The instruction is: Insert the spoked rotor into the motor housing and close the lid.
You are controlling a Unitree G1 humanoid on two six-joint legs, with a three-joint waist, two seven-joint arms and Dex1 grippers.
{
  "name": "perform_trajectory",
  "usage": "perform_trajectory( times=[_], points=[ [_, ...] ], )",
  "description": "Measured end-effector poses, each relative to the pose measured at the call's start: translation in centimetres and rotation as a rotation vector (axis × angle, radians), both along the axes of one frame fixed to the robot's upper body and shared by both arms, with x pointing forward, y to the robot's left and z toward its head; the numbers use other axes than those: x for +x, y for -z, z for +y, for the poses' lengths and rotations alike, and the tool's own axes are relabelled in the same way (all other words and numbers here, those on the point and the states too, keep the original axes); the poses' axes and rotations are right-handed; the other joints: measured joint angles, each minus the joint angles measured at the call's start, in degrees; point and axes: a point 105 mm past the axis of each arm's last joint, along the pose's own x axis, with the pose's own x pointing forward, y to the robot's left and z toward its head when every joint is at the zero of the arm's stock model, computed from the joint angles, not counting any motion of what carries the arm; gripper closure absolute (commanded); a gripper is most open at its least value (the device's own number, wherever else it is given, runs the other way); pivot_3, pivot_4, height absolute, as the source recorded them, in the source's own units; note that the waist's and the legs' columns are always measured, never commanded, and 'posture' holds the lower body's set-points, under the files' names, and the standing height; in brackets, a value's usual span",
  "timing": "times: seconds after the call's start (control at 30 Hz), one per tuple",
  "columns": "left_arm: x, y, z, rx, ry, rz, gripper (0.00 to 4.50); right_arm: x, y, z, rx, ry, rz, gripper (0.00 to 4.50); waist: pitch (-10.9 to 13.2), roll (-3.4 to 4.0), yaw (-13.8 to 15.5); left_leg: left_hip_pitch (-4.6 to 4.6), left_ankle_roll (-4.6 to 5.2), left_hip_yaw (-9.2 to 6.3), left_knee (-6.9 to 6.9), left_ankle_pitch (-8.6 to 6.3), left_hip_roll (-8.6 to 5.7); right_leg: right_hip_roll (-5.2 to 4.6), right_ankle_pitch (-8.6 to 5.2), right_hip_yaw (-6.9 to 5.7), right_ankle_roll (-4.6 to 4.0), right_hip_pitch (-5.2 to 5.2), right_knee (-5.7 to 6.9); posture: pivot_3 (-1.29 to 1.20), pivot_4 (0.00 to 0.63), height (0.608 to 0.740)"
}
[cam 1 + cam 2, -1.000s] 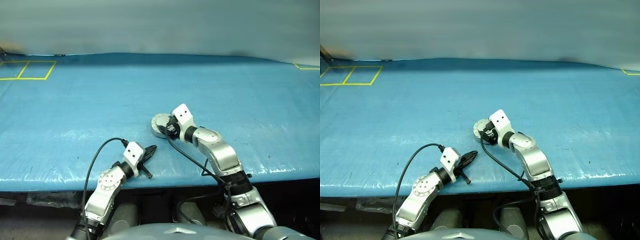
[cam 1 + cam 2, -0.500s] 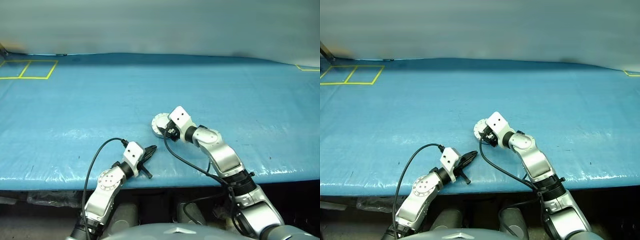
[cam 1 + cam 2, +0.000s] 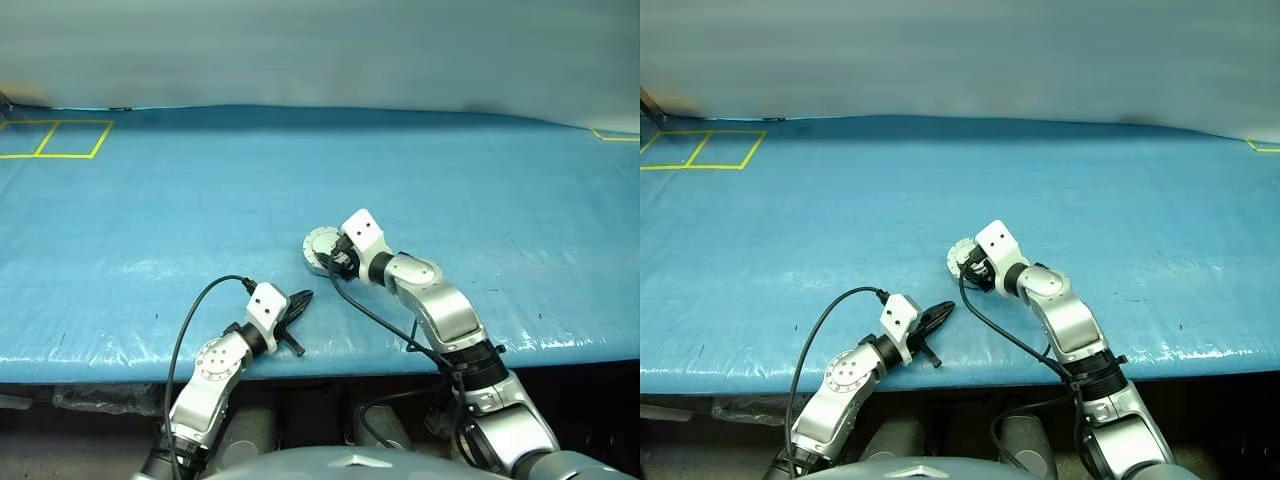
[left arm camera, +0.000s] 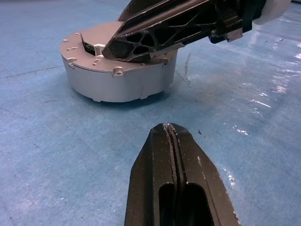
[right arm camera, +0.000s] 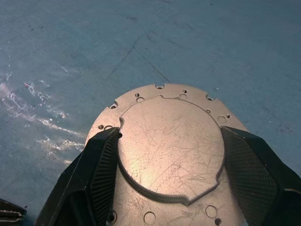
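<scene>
On the blue table cover [image 3: 150, 220] we count one motor housing [image 4: 117, 75], lid [image 5: 171, 150] down, between our spread right gripper [image 5: 171, 188] fingers; left gripper [image 4: 175, 160] pinched closed, empty.

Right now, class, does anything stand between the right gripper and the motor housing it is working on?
Nothing visible does. The right gripper is already at the motor housing, its open fingers straddling the raised circle of the lid, which lies flat on top. The shut left gripper sits apart on the blue table.

silver lid [image 5: 171, 150], blue table [image 3: 150, 220], yellow tape [image 3: 55, 140]
</scene>
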Motion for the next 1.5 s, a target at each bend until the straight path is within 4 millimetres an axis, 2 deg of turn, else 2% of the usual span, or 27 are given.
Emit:
perform_trajectory(
  times=[0.23,0.4,0.53,0.63,0.87,1.43,1.5],
  points=[
    [1.5,-0.6,0.7,-0.018,-0.084,0.016,4.5,-0.2,0.0,0.2,-0.024,-0.018,-0.024,1.48,0.0,-0.01,0.0,0.0,0.0,0.0,-0.06,0.0,0.0,0.01,0.02,-0.03,0.03,0.01,-0.08,0.0,0.15,0.74],
    [5.2,-4.2,1.9,-0.158,-0.265,0.078,4.5,-0.2,0.1,0.2,-0.025,-0.016,-0.03,1.48,0.0,-0.1,0.0,0.0,0.0,-0.02,-0.05,0.0,0.01,0.11,0.13,-0.1,0.55,0.09,-0.19,0.0,0.15,0.74],
    [6.5,-6.4,2.0,-0.315,-0.213,0.234,4.5,-0.2,0.1,0.3,-0.024,-0.018,-0.032,1.48,0.0,-0.11,-0.1,0.01,0.0,-0.03,-0.06,0.0,-0.01,0.22,0.2,-0.22,0.58,0.1,-0.2,0.0,0.15,0.74],
    [7.0,-7.0,2.0,-0.371,-0.178,0.308,4.5,-0.2,0.1,0.3,-0.024,-0.016,-0.033,1.48,0.0,-0.13,-0.1,0.03,-0.01,-0.03,-0.06,0.01,-0.09,0.23,0.27,-0.21,0.48,0.11,-0.2,0.0,0.15,0.74],
    [7.8,-5.0,1.8,-0.307,-0.166,0.447,4.5,-0.2,0.1,0.3,-0.026,-0.007,-0.035,1.48,0.0,-0.16,-0.1,0.09,-0.07,-0.05,-0.06,0.05,-0.19,0.25,0.25,-0.16,0.44,0.16,-0.2,0.0,0.15,0.74],
    [8.3,-4.4,-0.7,-0.216,-0.137,0.453,4.5,-0.3,0.3,0.0,-0.023,0.008,-0.031,1.48,-0.2,-0.29,0.2,0.08,-0.14,-0.17,-0.07,0.07,-0.2,0.08,0.22,-0.02,0.31,0.2,-0.22,0.0,0.15,0.74],
    [8.2,-4.4,-0.9,-0.216,-0.132,0.454,4.5,-0.5,0.3,-0.3,-0.011,0.018,-0.029,0.72,-0.2,-0.31,0.4,0.07,-0.13,-0.2,-0.1,0.06,-0.22,0.05,0.21,-0.04,0.29,0.2,-0.26,0.0,0.15,0.74]
  ],
)
